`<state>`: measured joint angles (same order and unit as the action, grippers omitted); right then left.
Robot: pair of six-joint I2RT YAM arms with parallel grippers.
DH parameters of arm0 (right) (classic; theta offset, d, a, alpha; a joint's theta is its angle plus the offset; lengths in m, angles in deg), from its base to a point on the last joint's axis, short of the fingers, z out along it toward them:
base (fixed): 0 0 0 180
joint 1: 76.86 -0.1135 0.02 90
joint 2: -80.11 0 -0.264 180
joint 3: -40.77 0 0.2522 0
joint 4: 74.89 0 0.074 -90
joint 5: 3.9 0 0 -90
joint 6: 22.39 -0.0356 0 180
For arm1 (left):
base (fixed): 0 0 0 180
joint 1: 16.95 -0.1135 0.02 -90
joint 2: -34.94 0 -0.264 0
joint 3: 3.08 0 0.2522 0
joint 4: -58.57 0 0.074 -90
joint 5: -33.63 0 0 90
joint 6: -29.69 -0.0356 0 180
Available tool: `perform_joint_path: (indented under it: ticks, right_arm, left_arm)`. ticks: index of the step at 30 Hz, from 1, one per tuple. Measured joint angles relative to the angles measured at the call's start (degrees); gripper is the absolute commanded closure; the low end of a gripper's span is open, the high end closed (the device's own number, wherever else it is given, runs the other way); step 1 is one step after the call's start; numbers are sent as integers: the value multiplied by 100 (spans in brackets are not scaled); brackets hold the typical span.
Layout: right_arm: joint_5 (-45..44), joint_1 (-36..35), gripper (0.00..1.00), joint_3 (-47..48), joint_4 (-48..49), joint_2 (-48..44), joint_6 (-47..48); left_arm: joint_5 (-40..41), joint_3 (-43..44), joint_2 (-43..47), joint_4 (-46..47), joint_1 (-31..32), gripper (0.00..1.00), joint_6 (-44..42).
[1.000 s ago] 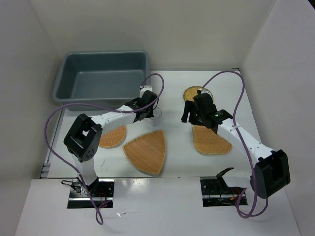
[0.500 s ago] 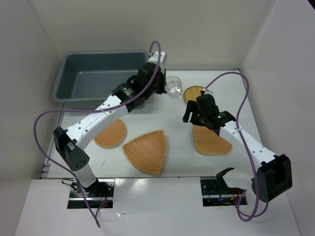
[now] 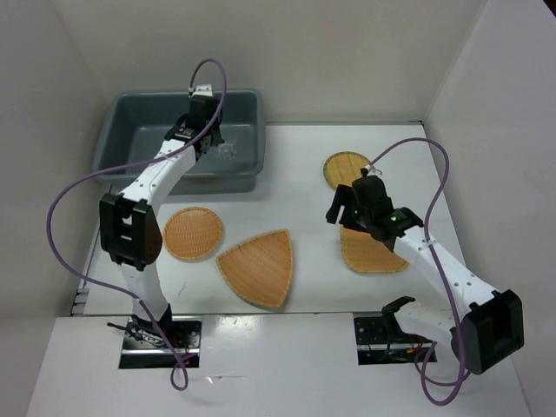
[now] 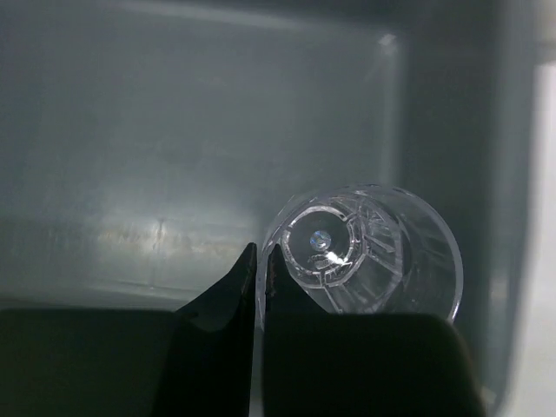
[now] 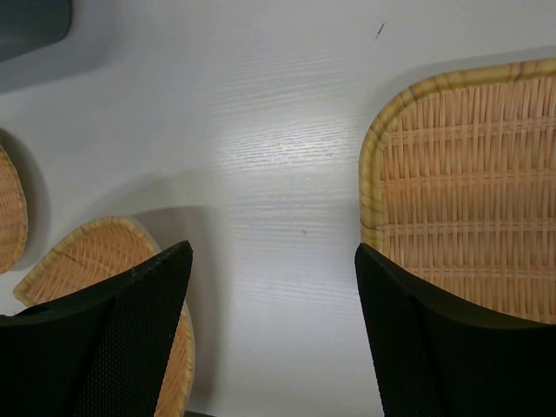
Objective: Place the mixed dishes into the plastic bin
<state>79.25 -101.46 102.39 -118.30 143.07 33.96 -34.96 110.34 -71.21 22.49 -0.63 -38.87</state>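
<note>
The blue-grey plastic bin [image 3: 117,139] stands at the far left. My left gripper [image 3: 211,146] is over its right part, shut on the rim of a clear plastic cup [image 3: 228,149]. In the left wrist view the gripper [image 4: 261,254] pinches the cup [image 4: 369,252] above the bin floor [image 4: 174,130]. On the table lie a round plate [image 3: 193,233], a rounded triangle plate [image 3: 259,265], a rounded square plate [image 3: 375,252] and a small yellowish round plate [image 3: 344,167]. My right gripper [image 3: 344,212] is open and empty, above bare table between the triangle plate [image 5: 82,252] and the square plate [image 5: 473,217].
White walls close in the table at the left, back and right. The right arm lies over part of the rounded square plate. A corner of the bin [image 5: 30,22] and the edge of the round plate [image 5: 9,213] show in the right wrist view.
My left arm has swung from the table's middle up and left over the bin, carrying the clear cup. My right gripper has shifted slightly toward the near side.
</note>
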Motion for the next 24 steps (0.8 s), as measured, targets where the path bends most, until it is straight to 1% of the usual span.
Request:
perform_joint_path:
  ticks: [2,5,12,14,15,19,21,23,24]
  right_arm:
    - [0,0,19,-9,0,-7,0]
    - [0,0,19,-33,-2,-7,-2]
    - [0,0,19,-33,0,0,-2]
    - [0,0,19,-33,0,2,-2]
    - [0,0,19,-33,0,4,-2]
    - [-4,0,19,-33,0,9,-2]
    - [-4,0,19,-33,0,9,-2]
    - [-4,0,19,-33,0,11,-2]
    - [-7,0,19,-33,0,11,-2]
  left_arm:
    - [-96,-188,-267,-7,-168,100,28]
    - [-284,-376,-522,-2,-190,100,144]
    - [-811,-699,-664,238,-101,100,389]
    - [-872,-748,-715,293,-101,84,428]
    - [-905,-769,-769,308,-101,81,444]
    - [-984,-807,-850,350,-101,81,463]
    - [-986,-807,-850,402,-101,78,466]
    - [-986,-807,-850,448,-103,71,463]
    - [-986,-804,-850,448,-101,64,452]
